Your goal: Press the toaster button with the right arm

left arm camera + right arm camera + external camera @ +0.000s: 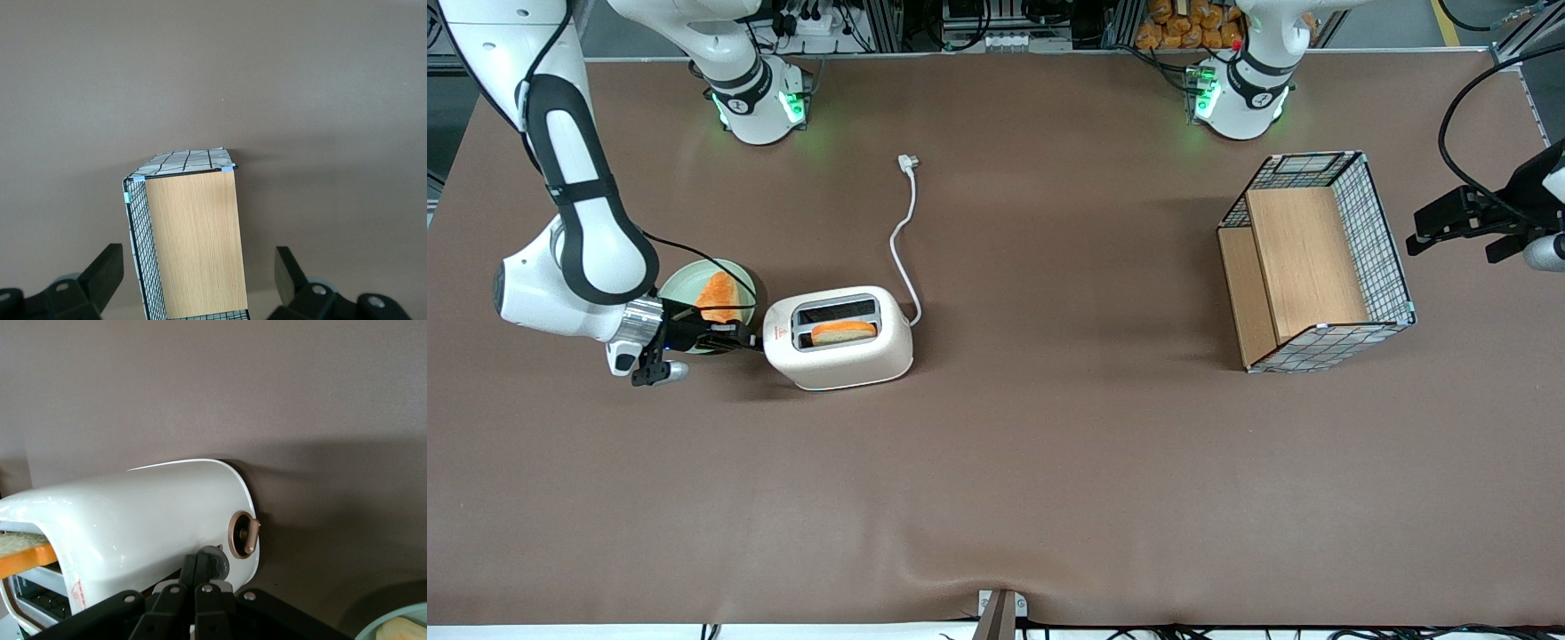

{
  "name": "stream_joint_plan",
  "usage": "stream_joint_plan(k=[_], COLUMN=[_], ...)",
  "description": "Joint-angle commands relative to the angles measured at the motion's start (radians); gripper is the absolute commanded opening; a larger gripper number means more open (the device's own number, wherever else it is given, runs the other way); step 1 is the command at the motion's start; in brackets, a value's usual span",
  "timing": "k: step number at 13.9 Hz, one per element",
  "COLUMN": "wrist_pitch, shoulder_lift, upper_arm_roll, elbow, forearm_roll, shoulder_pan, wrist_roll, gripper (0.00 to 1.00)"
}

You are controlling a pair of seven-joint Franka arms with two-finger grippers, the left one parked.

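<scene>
Your black end effector [200, 583], fingers pressed together, touches the small grey toaster button [215, 563] on the glossy cream rounded toaster [838, 338], beside the green plate [685, 283] on the brown tabletop [1049, 462].

Cream toaster [840, 356] upright, bread in one slot, pale toaster button [215, 564] on end face

The closed gripper [197, 577] half hides the toaster button [217, 563] against the toaster [140, 520].

The toaster [838, 354] bears a small red mark, perhaps a warning sign, unreadable.
</scene>
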Motion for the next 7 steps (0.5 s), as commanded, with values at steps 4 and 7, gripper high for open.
stream_joint_plan(k=[4,7], wrist_pitch=[0.065,0.074], shoulder_lift=[0.040,0.052], upper_arm_roll=[-0.006,-0.006], elbow=[-0.012,-0.012], forearm_roll=[0.063,0.071], shoulder_pan=[0.018,0.018], wrist_roll=[-0.081,-0.084], gripper=[0.00,0.00])
